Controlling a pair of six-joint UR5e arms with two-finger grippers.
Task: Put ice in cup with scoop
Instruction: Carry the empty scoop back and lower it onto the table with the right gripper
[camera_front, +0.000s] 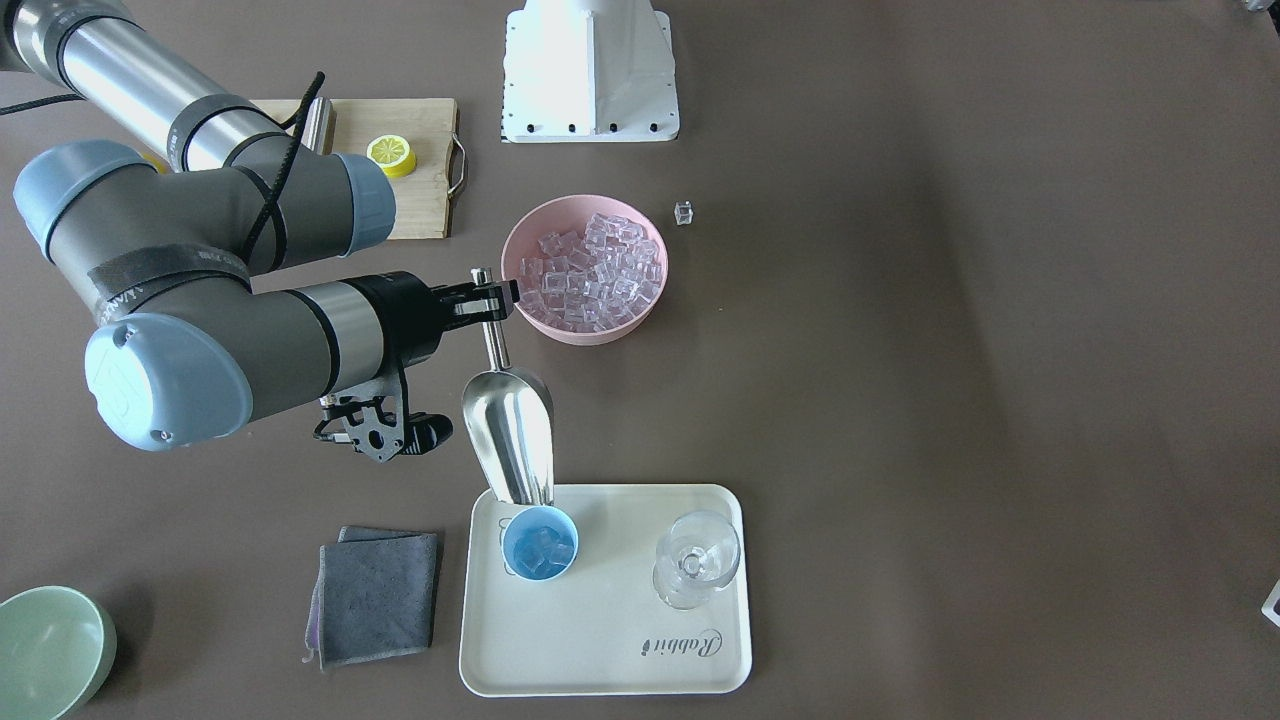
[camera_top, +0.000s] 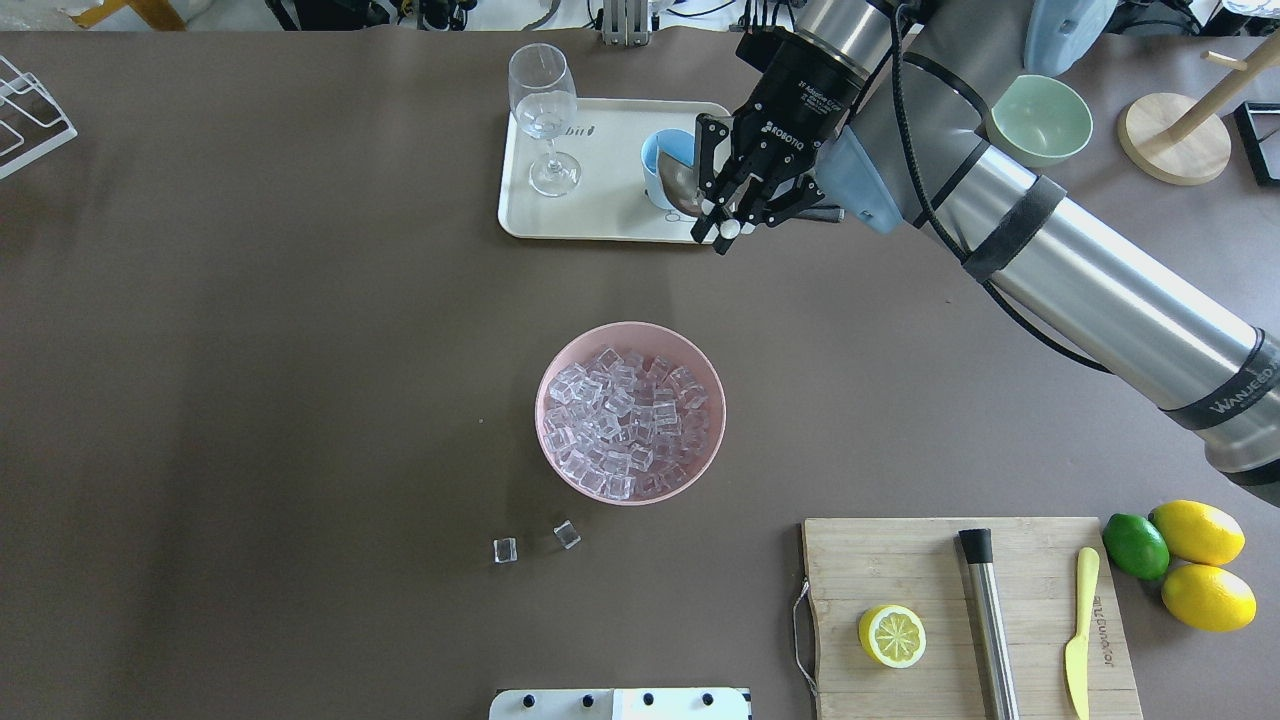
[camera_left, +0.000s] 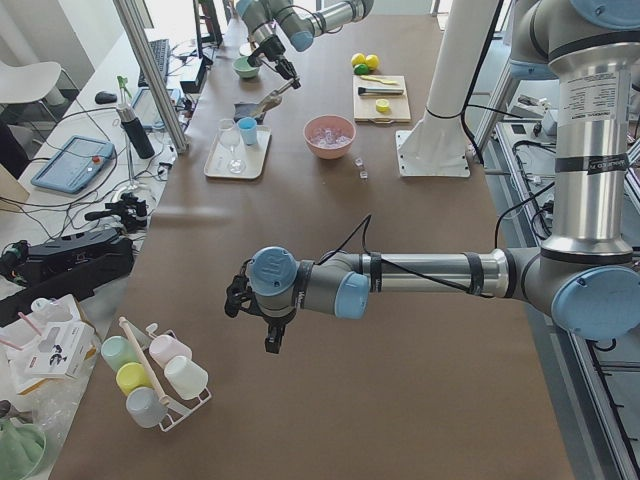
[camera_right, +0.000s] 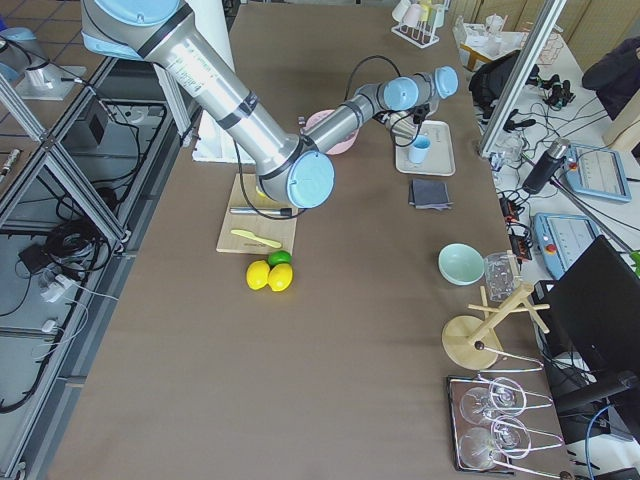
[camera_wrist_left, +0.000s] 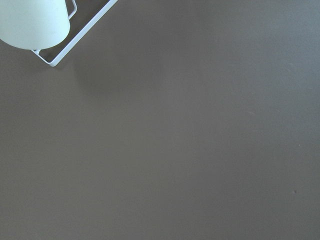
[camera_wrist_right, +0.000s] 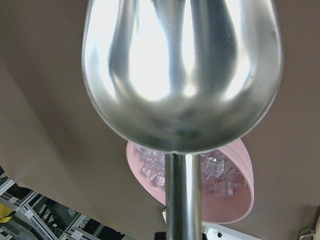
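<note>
Right gripper (camera_front: 493, 297) clamped on scoop (camera_front: 512, 432) handle; scoop tipped mouth-down at cup (camera_front: 540, 541) rim. Cup on tray (camera_front: 610, 650), some ice (camera_front: 543, 549) inside. More ice heaped in pink bowl (camera_front: 590, 336). Left gripper (camera_left: 271, 340) well apart; its jaws, cannot tell.

Six cameras around the pink bowl (camera_front: 585, 270)
Front-facing and overhead views look steeply down on it from opposite sides of the table (camera_top: 250, 350); both end views see it small. The right wrist view peers close past the scoop (camera_wrist_right: 182, 70) toward it; the left wrist view faces table by a rack (camera_wrist_left: 50, 63), away from it.
</note>
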